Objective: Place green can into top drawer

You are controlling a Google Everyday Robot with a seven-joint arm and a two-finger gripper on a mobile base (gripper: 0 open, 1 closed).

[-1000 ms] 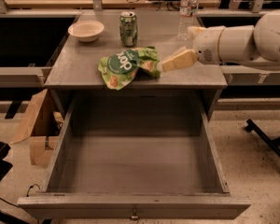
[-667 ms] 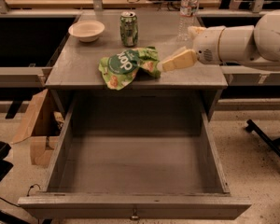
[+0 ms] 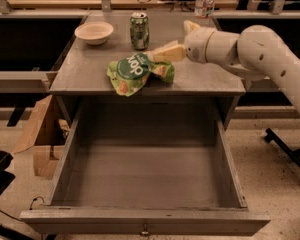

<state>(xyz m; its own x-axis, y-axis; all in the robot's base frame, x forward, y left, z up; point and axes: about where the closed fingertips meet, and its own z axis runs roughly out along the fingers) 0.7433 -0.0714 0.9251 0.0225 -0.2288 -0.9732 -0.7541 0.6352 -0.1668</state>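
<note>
Compared with a second ago, the pale gripper (image 3: 165,53) has slid left and farther back, so the small green drink can (image 3: 139,30) stands upright just beyond and left of its tip, with the crumpled green snack bag (image 3: 137,73) right beneath it. It is spread wide open. Sweeping in this low could topple the can or drag the bag; the wide grey metal top drawer (image 3: 150,179) gapes open below, nearer than the gripper.

Cut off at the right edge: the arm (image 3: 285,69) behind the gripper (image 3: 162,53), over the tabletop (image 3: 85,71) near the green can (image 3: 139,30). Half hidden behind the top drawer (image 3: 65,159) wall: a cardboard box (image 3: 40,134).
</note>
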